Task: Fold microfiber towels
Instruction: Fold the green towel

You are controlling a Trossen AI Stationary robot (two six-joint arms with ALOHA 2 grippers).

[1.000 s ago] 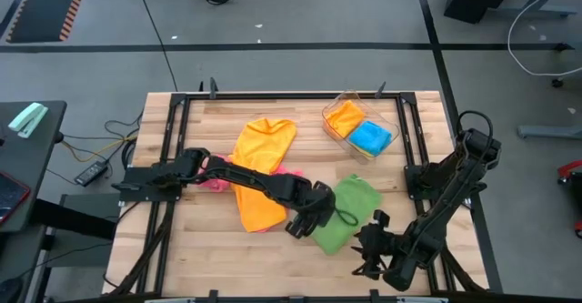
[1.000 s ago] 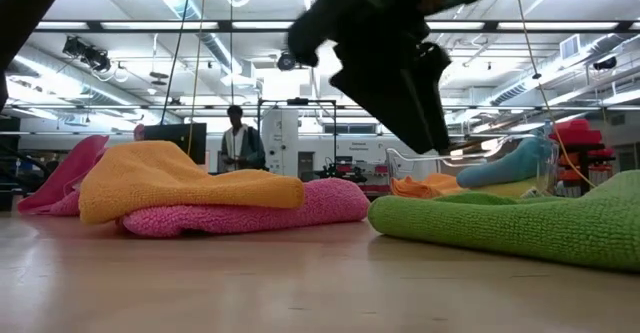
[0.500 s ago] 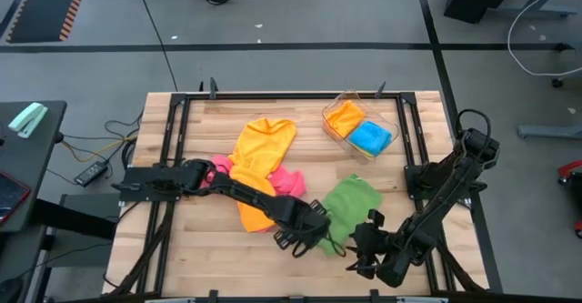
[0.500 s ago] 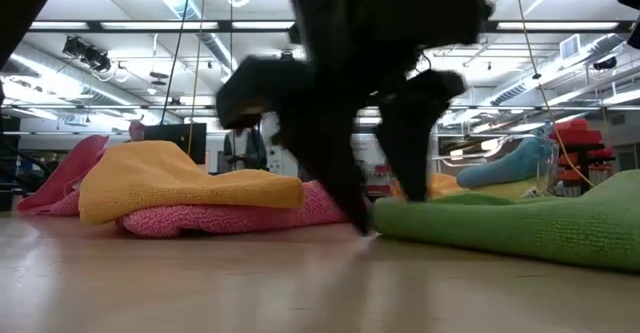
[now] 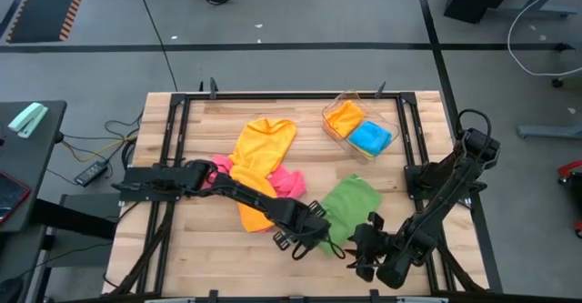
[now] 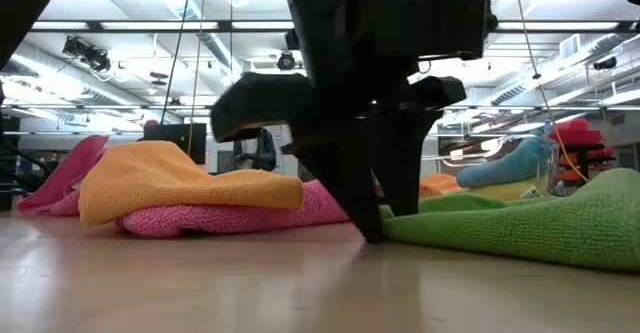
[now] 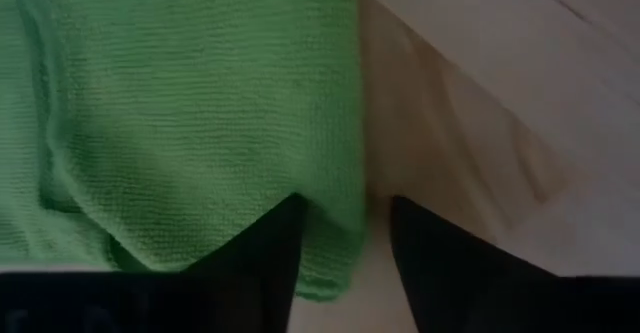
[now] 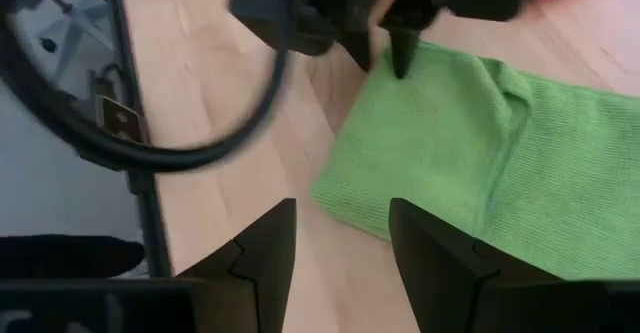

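A green towel (image 5: 350, 198) lies flat on the wooden table, right of centre. My left gripper (image 5: 306, 239) is open and down at the towel's near left corner, its fingers standing on either side of the towel's edge (image 7: 350, 173). My right gripper (image 5: 362, 253) is open and empty, hovering just off the towel's near edge (image 8: 350, 213). An orange-yellow towel (image 5: 259, 157) lies crumpled on top of a pink towel (image 5: 291, 180) at the table's middle. My left gripper comes from above, pointing down. One fingertip (image 7: 270, 253) stands on the green towel close to its edge, and the other (image 7: 430, 263) is over bare wood beside it. The towel lies flat on the table. Whether the fingertips press on it, I cannot tell.
A clear plastic tray (image 5: 326, 119) at the far right holds an orange and a blue towel. Black frame rails run along the table's left and right sides. Bare wood lies along the near edge, left of the grippers. A person shows far off in the room (image 6: 265, 148).
My left gripper has gone toward the table's near edge and down, from above the green towel to its near left corner, fingertips now at table level. My right gripper has shifted a little toward the table's left. The towels have stayed in place.
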